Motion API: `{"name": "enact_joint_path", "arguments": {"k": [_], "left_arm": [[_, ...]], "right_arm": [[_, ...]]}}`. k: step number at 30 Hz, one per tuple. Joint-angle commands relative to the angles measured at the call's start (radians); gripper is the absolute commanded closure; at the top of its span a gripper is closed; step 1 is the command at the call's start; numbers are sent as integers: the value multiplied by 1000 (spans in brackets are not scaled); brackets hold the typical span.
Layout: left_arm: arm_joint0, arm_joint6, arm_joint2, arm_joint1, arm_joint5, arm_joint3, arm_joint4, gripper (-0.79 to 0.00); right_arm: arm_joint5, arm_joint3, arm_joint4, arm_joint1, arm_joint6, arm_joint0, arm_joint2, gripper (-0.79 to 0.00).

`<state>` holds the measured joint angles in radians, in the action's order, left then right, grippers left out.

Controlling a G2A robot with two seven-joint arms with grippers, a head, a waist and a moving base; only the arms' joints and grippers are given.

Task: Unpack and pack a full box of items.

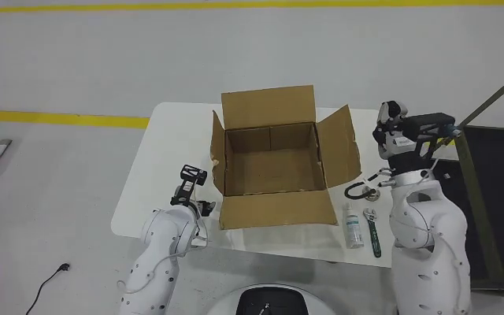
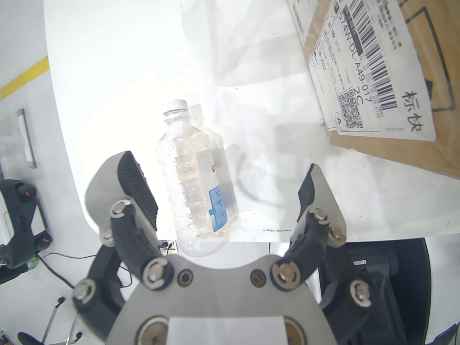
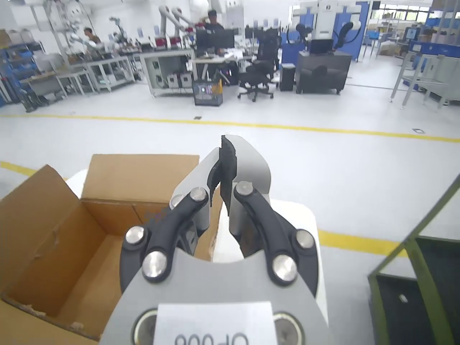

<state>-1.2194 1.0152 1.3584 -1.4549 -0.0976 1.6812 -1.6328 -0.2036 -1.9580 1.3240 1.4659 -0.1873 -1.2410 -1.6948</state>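
When viewed from above, shows the cardboard box [image 1: 272, 161] at centre frame on the white table [image 1: 169, 157], with all four flaps folded outward. Places the left gripper [image 1: 193, 173] just left of the box's lower left corner, over the table's near edge.

Through the left wrist camera, finds that gripper [image 2: 219, 161] spread wide and gripping nothing. Finds a clear bottle [image 2: 196, 181] in the gap between the fingers [image 2: 138, 184], nearer one pad than the other and touching neither, as far as can be seen. Has its cap pointing away from the wrist and its base at the table's edge. Cannot tell whether standing or lying.

Puts the right gripper [image 1: 390, 118] at the right of the top view, beyond the box's right flap and well apart from the clear bottle. Through its own camera [image 3: 225, 152], shows pads pressed together, with nothing between them.

At lower right of the box, finds a small white bottle [image 1: 353, 226] and a wrench [image 1: 372, 233] on the table.
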Motion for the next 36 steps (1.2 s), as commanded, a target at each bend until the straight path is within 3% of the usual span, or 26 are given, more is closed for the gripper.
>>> {"name": "enact_joint_path", "arguments": {"k": [1,10,23,32,33,34,35,36], "left_arm": [[0,0,0,0,0,0,0,-785],[-2,-4,2,0,3,-2,2,-785],[70,67,26,-4,160,-187,12,-785],[98,61,22,-4,195,-281,-29,-785],[99,60,22,-3,194,-285,-29,-730],[98,58,21,-3,192,-291,-32,-591],[98,58,20,-3,190,-295,-34,-403],[98,59,20,-3,192,-300,-34,-357]], "right_arm": [[-1,7,7,-1,42,-12,6,0],[-1,9,-2,-3,61,-21,9,0],[-1,9,-2,-3,61,-21,9,0],[-1,9,-2,-3,61,-21,9,0],[-1,9,-2,-3,61,-21,9,0],[-1,9,-2,-3,61,-21,9,0],[-1,9,-2,-3,61,-21,9,0],[-1,9,-2,-3,61,-21,9,0]]}}
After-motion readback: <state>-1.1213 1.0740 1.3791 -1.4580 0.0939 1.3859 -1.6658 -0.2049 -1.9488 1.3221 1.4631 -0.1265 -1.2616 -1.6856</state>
